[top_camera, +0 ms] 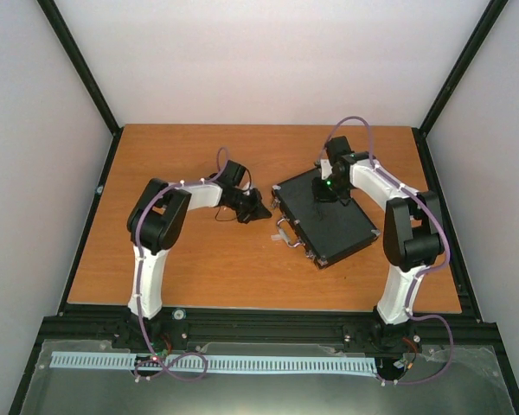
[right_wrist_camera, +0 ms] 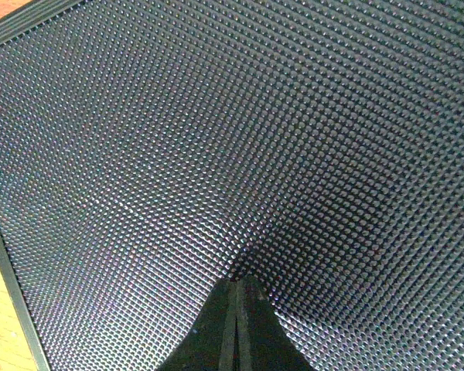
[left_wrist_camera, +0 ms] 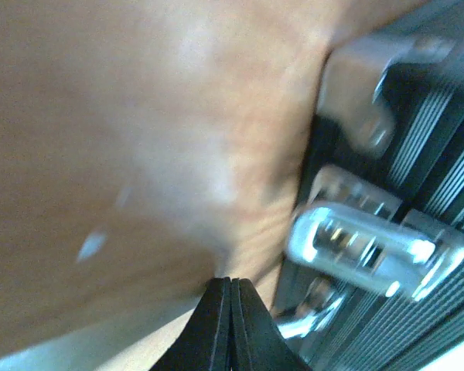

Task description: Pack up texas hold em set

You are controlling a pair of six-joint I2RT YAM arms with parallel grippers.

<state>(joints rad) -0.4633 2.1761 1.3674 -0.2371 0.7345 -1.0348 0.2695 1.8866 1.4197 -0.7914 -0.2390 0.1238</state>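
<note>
Right of centre in the top view, the flat black rectangular case with silver corners [top_camera: 346,229] lies shut on the orange wooden table [top_camera: 225,268]. The right gripper [top_camera: 327,192], fingers pressed together, seemingly pins its dimpled lid, while the left gripper [top_camera: 258,210], likewise closed, noses toward the silver latch [left_wrist_camera: 371,247].

case [top_camera: 336,229] on table [top_camera: 199,270], right of centre

The top camera looks down over the whole desk [top_camera: 199,259]; both wrist cameras face the case [top_camera: 339,229] at close range.
</note>
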